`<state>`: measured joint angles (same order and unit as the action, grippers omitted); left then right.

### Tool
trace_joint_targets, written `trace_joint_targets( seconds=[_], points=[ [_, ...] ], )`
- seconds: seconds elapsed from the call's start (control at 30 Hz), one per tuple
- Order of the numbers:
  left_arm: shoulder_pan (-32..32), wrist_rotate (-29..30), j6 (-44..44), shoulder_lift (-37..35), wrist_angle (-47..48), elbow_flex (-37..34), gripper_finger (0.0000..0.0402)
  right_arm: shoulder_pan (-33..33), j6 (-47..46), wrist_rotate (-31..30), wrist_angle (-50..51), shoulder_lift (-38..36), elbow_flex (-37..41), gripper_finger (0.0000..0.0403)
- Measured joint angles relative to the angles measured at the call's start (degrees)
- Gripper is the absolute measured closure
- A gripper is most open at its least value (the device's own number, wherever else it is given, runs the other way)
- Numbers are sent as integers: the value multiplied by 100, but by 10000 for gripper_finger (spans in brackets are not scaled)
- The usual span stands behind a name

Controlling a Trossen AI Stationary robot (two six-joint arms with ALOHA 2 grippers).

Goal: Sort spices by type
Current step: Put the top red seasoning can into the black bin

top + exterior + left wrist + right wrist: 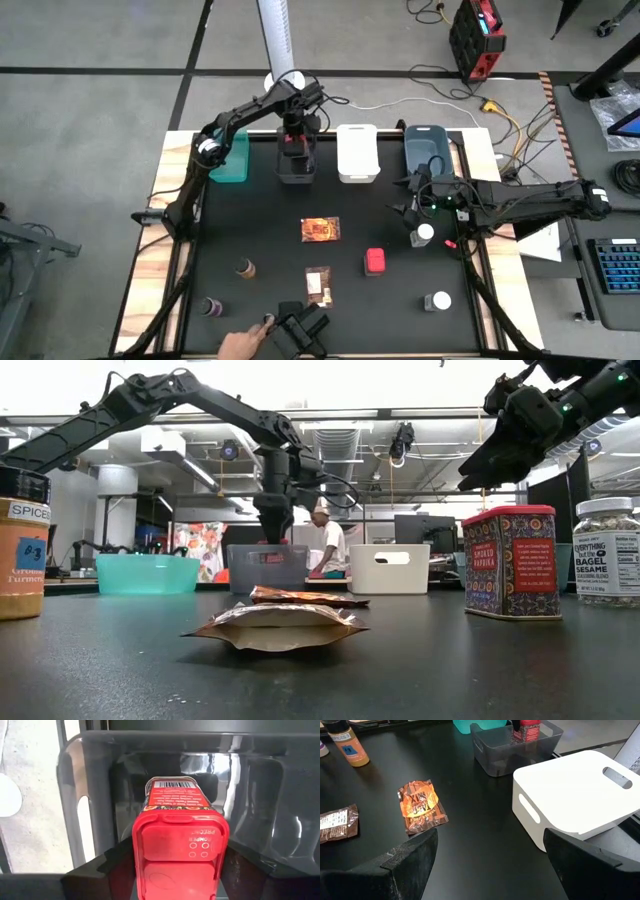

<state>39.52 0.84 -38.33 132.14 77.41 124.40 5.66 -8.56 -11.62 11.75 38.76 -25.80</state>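
Observation:
My left gripper [293,135] is shut on a red square tub [177,845] over the grey bin [296,165] at the table's far side. The tub's lower part is inside the bin [526,730]. My right gripper [490,855] is open and empty, raised at the table's right [415,205], beside a white-capped jar [425,235]. On the table stand a second red tub [375,262], another white-capped jar [437,301], a brown bottle [245,268] and a purple bottle [210,307]. An orange packet [320,230] and a brown packet [318,285] lie flat. My left gripper pinches the red tub between its two fingers [107,870], on two opposite sides near the red lid end [150,865]. The fingers come from above, pointing down. The tub hangs upright with its lower end inside the grey bin; whether it touches the bin's floor I cannot tell.
A teal bin [230,160], a white bin [358,152] and a blue bin [428,150] stand beside the grey one along the far edge. A person's hand [240,343] and a black object [300,325] are at the near edge.

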Motion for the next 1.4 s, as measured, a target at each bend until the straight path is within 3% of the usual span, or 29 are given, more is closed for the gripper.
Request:
trace_joint_targets(
  seconds=[0.4,0.73,0.83,1.0,1.2,1.4],
  points=[
    [-11,2,-5,0,37,55,130,1,0,0,1,1,-1,48],
    [-11,8,13,0,525,828,129,1,0,0,-2,0,0,48],
    [-49,-147,300,-42,752,1065,129,0,-35,0,-2,0,0,48],
    [-278,-681,743,-363,731,822,134,-1,-89,1,-2,0,0,48],
    [-618,-492,454,-385,825,563,195,1,-109,1,-2,0,0,48],
    [-575,-326,419,-389,821,-161,354,-1,-105,2,-2,0,0,48]
  ],
)
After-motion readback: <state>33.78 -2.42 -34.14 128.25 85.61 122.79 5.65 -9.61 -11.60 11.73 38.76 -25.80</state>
